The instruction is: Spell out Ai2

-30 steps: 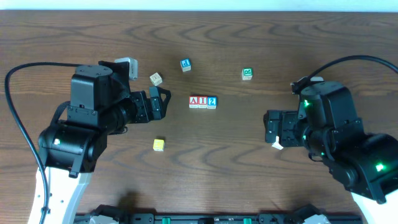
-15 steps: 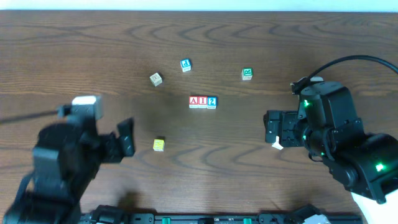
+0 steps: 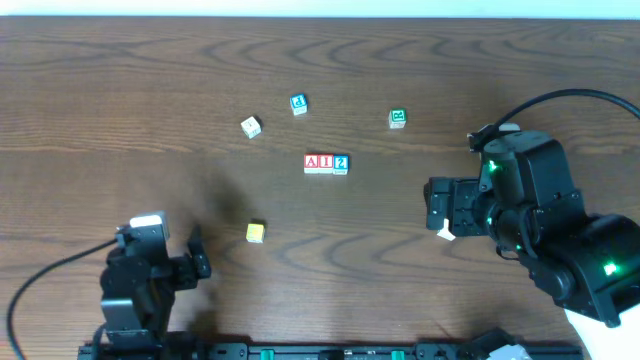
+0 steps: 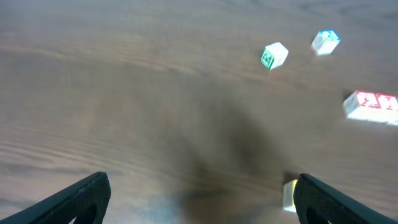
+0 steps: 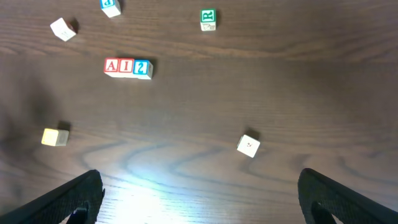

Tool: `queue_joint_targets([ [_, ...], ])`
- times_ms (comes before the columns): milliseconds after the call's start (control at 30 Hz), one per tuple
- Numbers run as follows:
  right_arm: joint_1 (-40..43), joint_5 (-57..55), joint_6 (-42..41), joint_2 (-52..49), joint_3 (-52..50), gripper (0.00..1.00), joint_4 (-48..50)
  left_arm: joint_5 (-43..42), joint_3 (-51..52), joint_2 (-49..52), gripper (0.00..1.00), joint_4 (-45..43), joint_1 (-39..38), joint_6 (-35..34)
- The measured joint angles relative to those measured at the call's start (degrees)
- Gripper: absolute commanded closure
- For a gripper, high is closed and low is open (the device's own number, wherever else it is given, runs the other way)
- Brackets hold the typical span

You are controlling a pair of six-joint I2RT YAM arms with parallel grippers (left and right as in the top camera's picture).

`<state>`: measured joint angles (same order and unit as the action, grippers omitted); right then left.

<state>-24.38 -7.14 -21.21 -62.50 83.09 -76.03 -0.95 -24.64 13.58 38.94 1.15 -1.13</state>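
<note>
Cubes A (image 3: 311,163), I (image 3: 325,163), 2 (image 3: 341,163) touch, reading toward three o'clock: spelling looks done. My left pincer (image 4: 202,183) and right pincer (image 5: 199,177) gape empty; next, just park.

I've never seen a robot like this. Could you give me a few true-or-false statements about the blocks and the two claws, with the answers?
1. The A block, I block and 2 block sit side by side in one row. True.
2. The left gripper is holding the yellow block. False: its fingers are spread with nothing between them, and the yellow block lies on the table.
3. The green block touches the row. False: it stands apart, farther back and to the right in the overhead view.
4. The right gripper is open and empty. True.
</note>
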Motion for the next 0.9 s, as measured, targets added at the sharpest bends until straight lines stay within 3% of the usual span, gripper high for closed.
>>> queue_joint_targets([
  [400, 0.0, 0.0, 0.0, 0.0, 0.0, 0.01, 0.0, -0.3, 11.5, -12.0, 0.05, -1.0, 0.2, 0.1],
  [900, 0.0, 0.0, 0.0, 0.0, 0.0, 0.01, 0.0, 0.1, 15.2, -13.0, 0.05, -0.9, 0.2, 0.1],
])
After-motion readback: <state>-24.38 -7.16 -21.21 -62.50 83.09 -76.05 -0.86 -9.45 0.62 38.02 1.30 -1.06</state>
